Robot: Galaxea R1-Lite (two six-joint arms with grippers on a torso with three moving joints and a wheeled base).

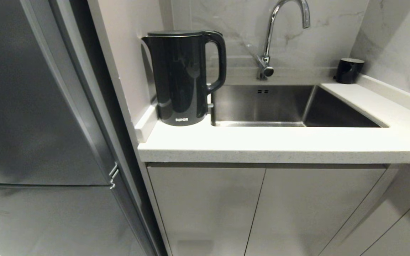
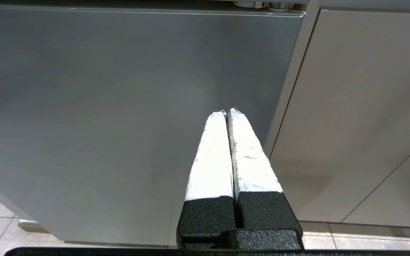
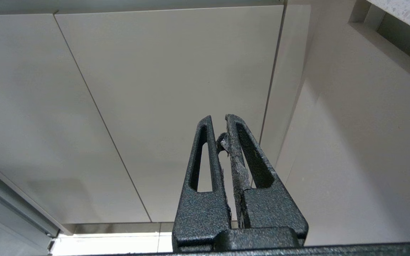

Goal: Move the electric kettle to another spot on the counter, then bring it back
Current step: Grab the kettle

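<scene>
Down low, in front of the cabinet doors (image 1: 262,209) under the worktop, both arms hang parked, out of the head view. From its wrist camera the left gripper (image 2: 227,113) shows its white-wrapped fingers (image 2: 210,160) pressed together, empty, pointing at the grey refrigerator door (image 2: 101,106) just beside a pale cabinet panel (image 2: 361,106). The right gripper (image 3: 218,122) is likewise closed on nothing, its black slotted fingers (image 3: 205,160) meeting at the tips and facing pale cabinet doors (image 3: 155,89).

Above the doors runs the counter (image 1: 279,144), white and finely speckled with a thick front edge, turning away along the right. On its left end stands the electric kettle (image 1: 182,76), upright, glossy black, lid on, its loop handle toward the sink and the white SUPOR lettering facing front. It sits just beside the low white upstand (image 1: 146,122) at the wall on its left, and close to the left rim of the stainless steel sink (image 1: 279,103).

Behind the basin rises a chrome gooseneck faucet (image 1: 272,39) against the marble-look wall. At the far right corner of the worktop sits a small black cup (image 1: 348,70), well apart from the kettle.
</scene>
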